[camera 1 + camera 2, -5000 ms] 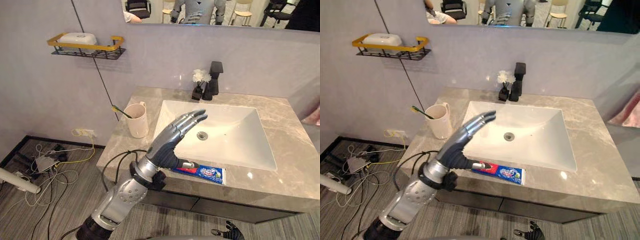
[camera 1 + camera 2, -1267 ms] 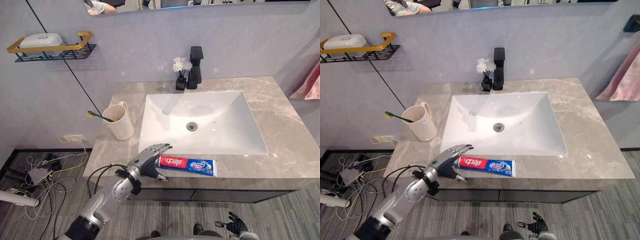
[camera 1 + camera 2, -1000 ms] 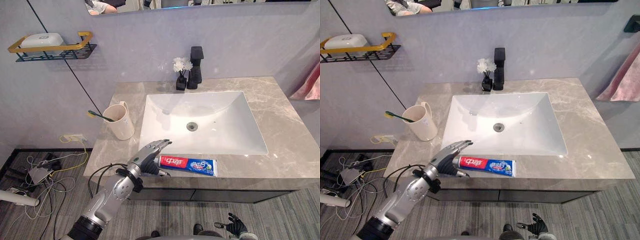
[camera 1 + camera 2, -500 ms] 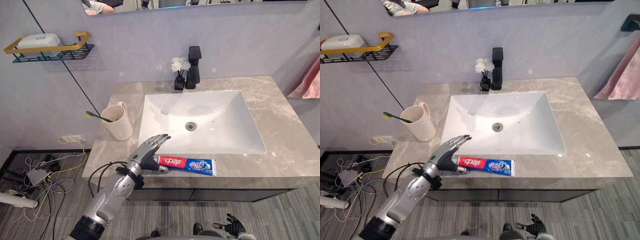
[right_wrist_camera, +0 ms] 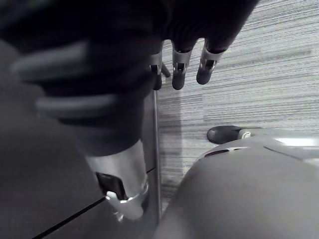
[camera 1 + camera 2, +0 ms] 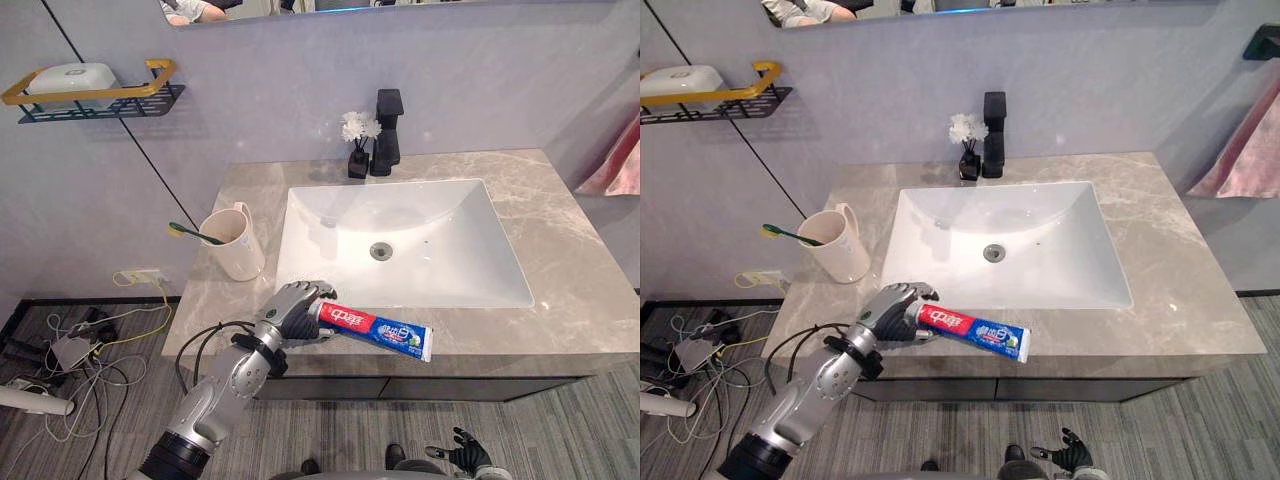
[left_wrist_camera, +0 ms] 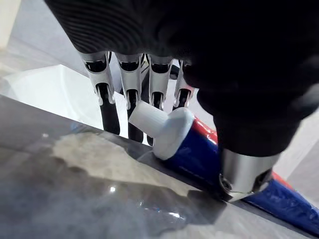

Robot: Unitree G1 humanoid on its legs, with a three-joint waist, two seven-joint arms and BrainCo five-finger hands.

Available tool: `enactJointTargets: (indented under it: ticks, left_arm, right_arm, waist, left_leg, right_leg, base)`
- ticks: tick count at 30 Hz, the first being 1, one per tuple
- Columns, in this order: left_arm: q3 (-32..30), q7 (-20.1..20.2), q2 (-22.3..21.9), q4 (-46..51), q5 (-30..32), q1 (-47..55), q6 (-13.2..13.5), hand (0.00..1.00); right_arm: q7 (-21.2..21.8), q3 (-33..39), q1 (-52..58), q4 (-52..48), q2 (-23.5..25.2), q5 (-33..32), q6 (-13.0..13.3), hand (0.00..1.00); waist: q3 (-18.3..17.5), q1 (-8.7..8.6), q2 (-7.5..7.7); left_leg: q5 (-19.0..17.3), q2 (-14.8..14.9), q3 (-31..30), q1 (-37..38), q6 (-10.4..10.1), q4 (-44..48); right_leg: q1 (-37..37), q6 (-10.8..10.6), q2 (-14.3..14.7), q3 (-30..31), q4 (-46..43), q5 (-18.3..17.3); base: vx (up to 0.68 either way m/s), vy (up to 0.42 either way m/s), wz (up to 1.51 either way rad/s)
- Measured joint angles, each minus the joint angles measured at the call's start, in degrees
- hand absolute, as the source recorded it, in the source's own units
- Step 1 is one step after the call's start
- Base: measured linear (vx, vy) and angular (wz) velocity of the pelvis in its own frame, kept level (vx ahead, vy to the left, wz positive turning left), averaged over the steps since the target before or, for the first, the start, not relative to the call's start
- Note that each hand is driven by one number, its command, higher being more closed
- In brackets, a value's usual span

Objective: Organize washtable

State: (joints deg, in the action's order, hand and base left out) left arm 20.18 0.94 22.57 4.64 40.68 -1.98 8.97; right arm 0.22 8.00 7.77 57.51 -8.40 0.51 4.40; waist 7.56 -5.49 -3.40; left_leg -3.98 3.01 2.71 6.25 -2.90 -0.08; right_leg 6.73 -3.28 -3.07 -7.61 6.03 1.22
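A red and blue toothpaste tube [image 6: 385, 330] lies on the front strip of the grey marble countertop [image 6: 560, 280], in front of the white sink [image 6: 430, 200]. My left hand [image 6: 293, 312] is closing on the tube's white-capped end [image 7: 164, 127], fingers curled over the top and thumb underneath. The tube's tail points right, toward the counter's front edge. A cream cup [image 6: 235, 245] holding a green toothbrush [image 6: 190, 231] stands to the left of the sink. My right hand [image 6: 462, 452] hangs low below the counter, its fingers [image 5: 179, 69] straight and holding nothing.
A black faucet [image 6: 388, 118] and a small vase of white flowers [image 6: 357, 150] stand behind the sink. A yellow-railed wall shelf [image 6: 90, 95] carries a white soap [image 6: 68, 75]. A pink towel [image 6: 615, 165] hangs at the right. Cables lie on the floor at the left.
My left hand's fingers were straight over the tube's cap end; they have now curled round it. The tube has tilted slightly, its tail swinging toward the front edge.
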Motion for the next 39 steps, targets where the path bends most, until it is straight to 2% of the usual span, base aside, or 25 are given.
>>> enactJointTargets:
  ticks: [28, 32, 39]
  left_arm:
    - [-0.5, 0.2, 0.1, -0.8, 0.0, 0.1, -0.8, 1.0]
    - [-0.8, 0.2, 0.1, -0.7, -0.1, 0.1, -1.0, 1.0]
    - [-4.6, 0.1, -2.6, 2.4, 0.0, 2.5, -1.8, 1.0]
  right_arm:
    - [-0.3, 0.7, 1.2, -1.8, 0.0, -0.6, -0.1, 0.0]
    - [-1.1, 1.9, 2.3, -6.7, 0.0, -1.0, -0.3, 0.0]
    - [-1.6, 10.5, 8.0, -26.8, 2.0, -2.2, -0.2, 0.0]
  waist:
    - [0.0, 0.04, 0.27]
    - [0.0, 0.03, 0.29]
    - [-0.2, 0.13, 0.75]
  left_leg:
    - [-0.2, 0.0, 2.5, 0.2, 0.3, 0.0]
    - [-0.2, 0.0, 3.2, 0.1, 0.3, 0.0]
    - [-0.6, 0.1, 5.8, -0.3, 0.6, 0.1]
  right_leg:
    - [-1.1, -0.1, 0.0, 2.6, 0.0, 0.8]
    - [-1.5, -0.1, 0.0, 3.3, 0.0, 1.1]
    - [-3.1, -0.3, 0.1, 6.0, 0.0, 1.6]
  base:
    - [-0.01, 0.001, -0.04]
    - [-0.03, -0.001, -0.09]
    - [-0.02, 0.007, -0.19]
